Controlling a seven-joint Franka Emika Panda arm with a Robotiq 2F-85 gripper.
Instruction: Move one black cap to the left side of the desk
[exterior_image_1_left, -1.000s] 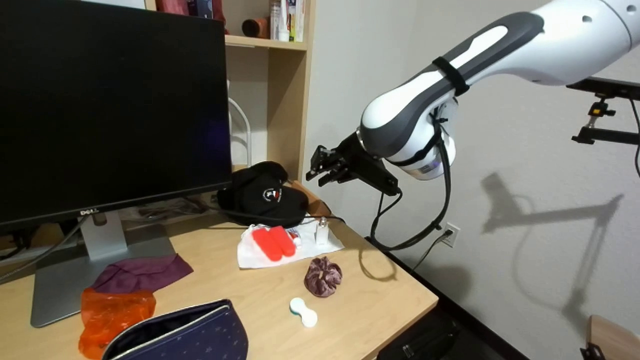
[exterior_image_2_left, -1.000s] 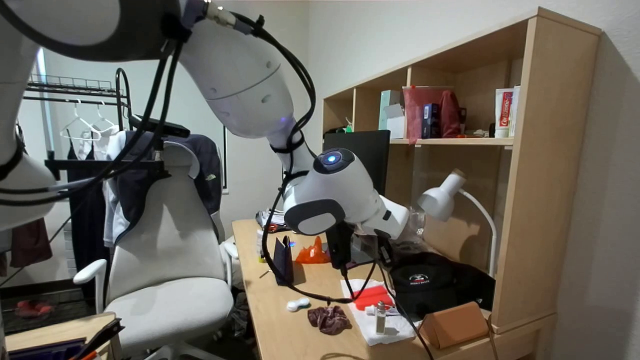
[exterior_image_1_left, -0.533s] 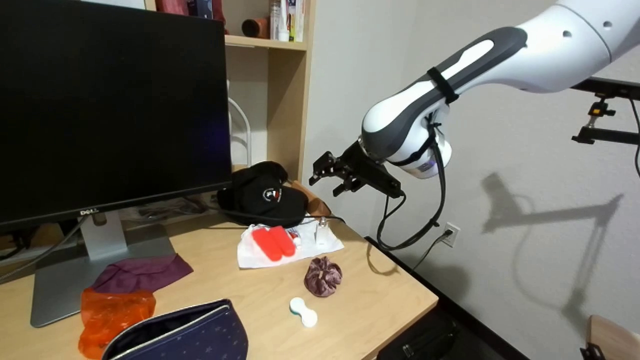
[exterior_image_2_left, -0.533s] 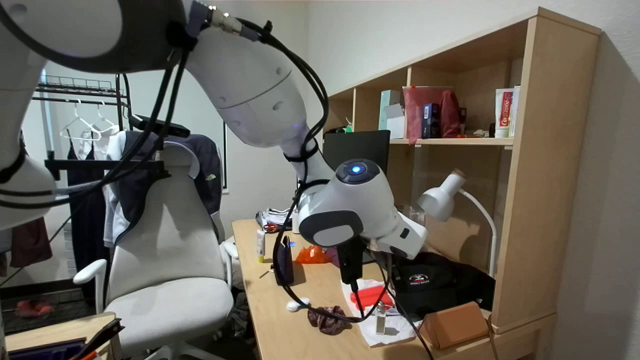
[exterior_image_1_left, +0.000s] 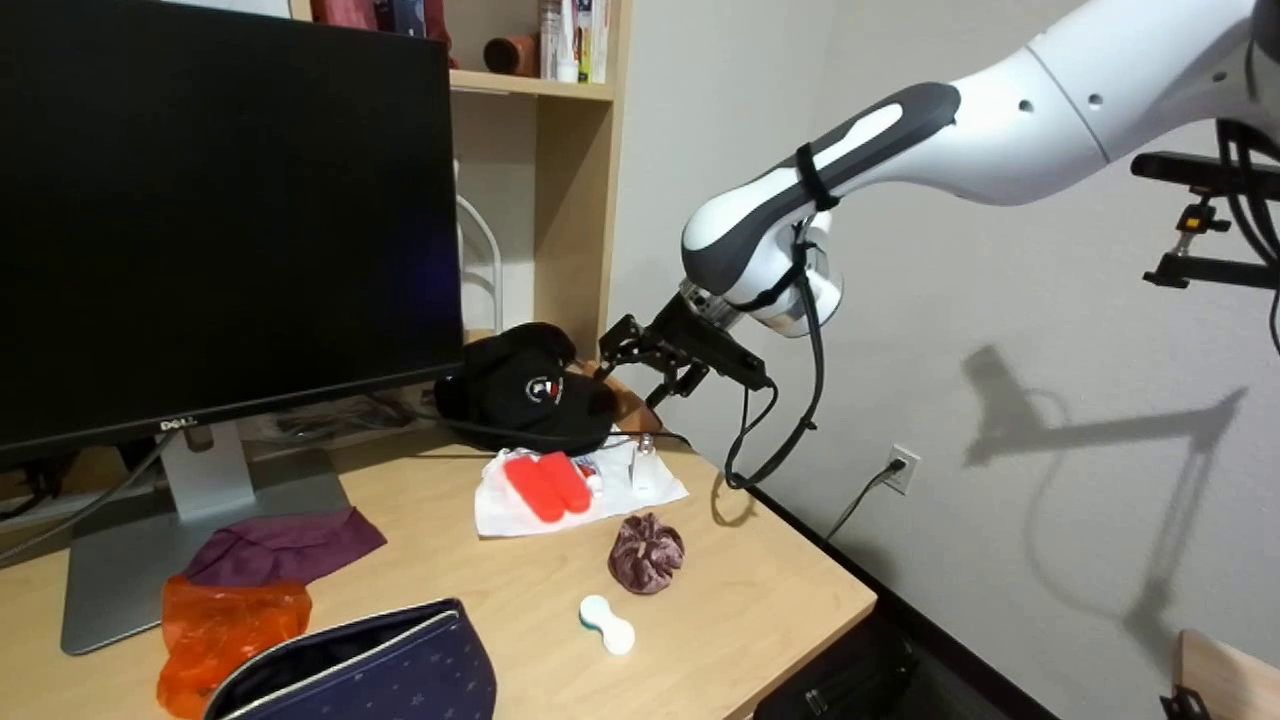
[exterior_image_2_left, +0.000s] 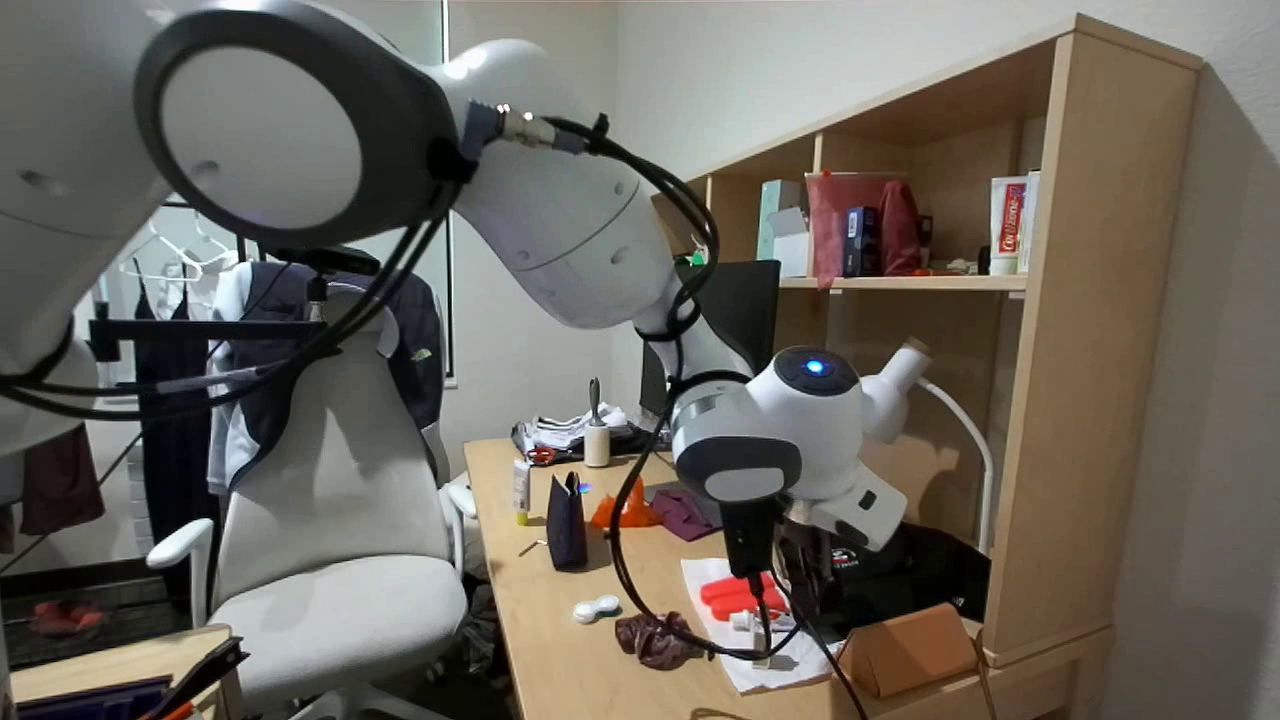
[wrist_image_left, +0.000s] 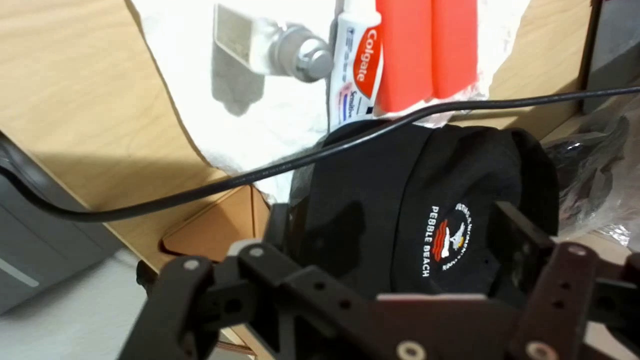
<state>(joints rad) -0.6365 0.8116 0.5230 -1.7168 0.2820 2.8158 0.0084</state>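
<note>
The black cap with the red-and-white emblem lies at the back corner of the desk, by the shelf wall. More black fabric, perhaps another cap, sits against it. My gripper stands open just beside the emblem cap in an exterior view, pointing down toward it. In the wrist view, the cap's front and brim appear between the widely spread fingers, with nothing gripped. Whether a fingertip touches the fabric I cannot tell. The arm partly covers the cap in an exterior view.
A black cable runs across the brim. Close by are a brown case, a white sheet carrying red cases, toothpaste and a small bottle. The monitor, a scrunchie and a navy pouch also occupy the desk.
My gripper's fingers have spread from a narrow gap to wide open. The arm has come lower and closer to the cap, which lies where it was.
</note>
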